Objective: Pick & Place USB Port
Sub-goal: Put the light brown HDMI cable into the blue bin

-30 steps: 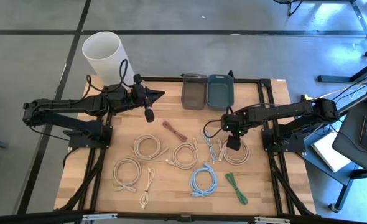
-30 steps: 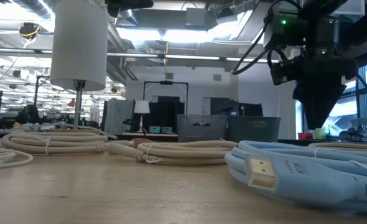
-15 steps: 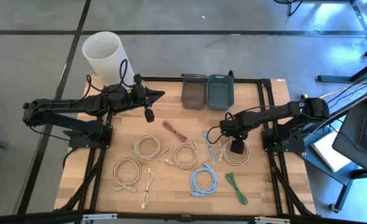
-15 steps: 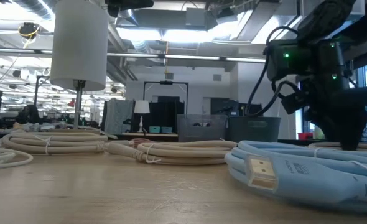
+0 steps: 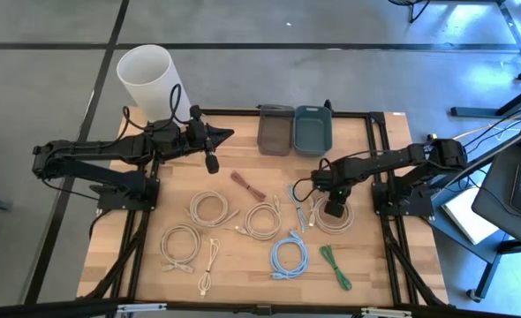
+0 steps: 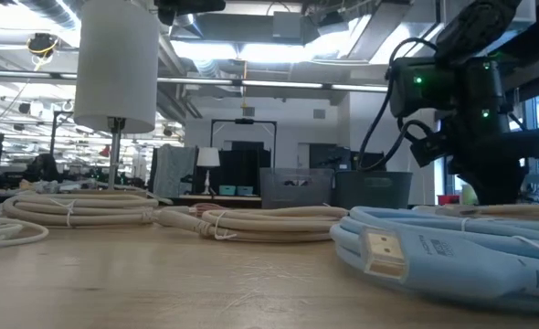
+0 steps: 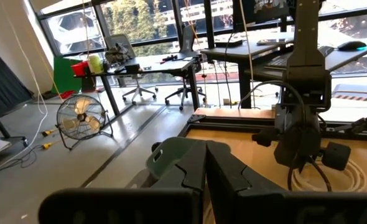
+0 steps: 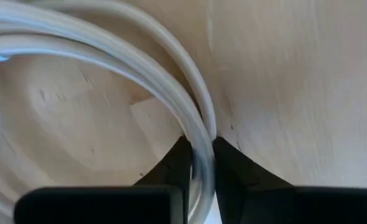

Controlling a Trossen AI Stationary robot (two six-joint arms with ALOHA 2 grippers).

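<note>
A cream coiled USB cable (image 5: 318, 223) lies flat on the wooden table at the right; which end bears the port does not show. My right gripper (image 5: 333, 212) points down on the coil's far side and is shut on its strands (image 8: 171, 93). In the low view it stands low at the right (image 6: 496, 194). My left gripper (image 5: 229, 134) hangs shut and level above the table's far left part, touching nothing; its fingers (image 7: 196, 165) show closed together in the left wrist view. My right gripper pinches two or three cream strands of the coil (image 8: 201, 144) between its two fingers. The fingers (image 8: 177, 163) come from above, pointing down, and lie across the strands. The coil lies on the table, slack.
A grey bin (image 5: 275, 130) and a teal bin (image 5: 313, 130) stand at the far edge. Other coils lie around: cream ones (image 5: 262, 221) (image 5: 209, 209) (image 5: 179, 243), a blue one (image 5: 287, 256), a green one (image 5: 336, 267), a red-brown one (image 5: 247, 185). A white cylinder (image 5: 146, 75) stands beyond the far left corner.
My right gripper has gone down onto the cream coil, shifting slightly toward the near edge, and has then shut on its strands. The coil has stayed on the table.
</note>
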